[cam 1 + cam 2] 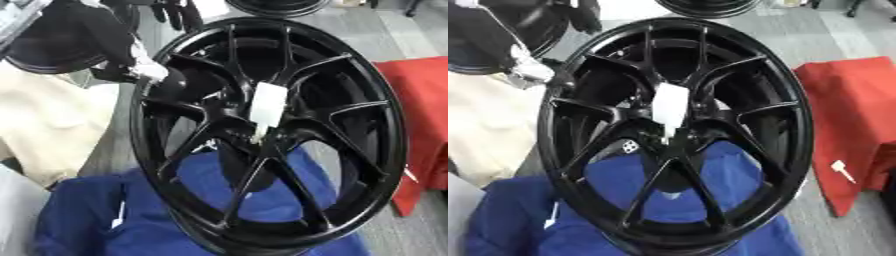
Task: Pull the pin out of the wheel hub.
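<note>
Blue cloth (pixel 131 220) under black wheel hub (pixel 367 115); white pin (pixel 268 104) at centre; left hand (pixel 131 67) at rim, grip unclear

Pin (pixel 268 105) in wheel hub (pixel 262 131) centre

No legible text appears; the white tag (pixel 268 104) at the centre of the black wheel hub (pixel 367 150) reads blank.

Black wheel hub (pixel 677 135) — white pin (pixel 668 106) centred
</note>
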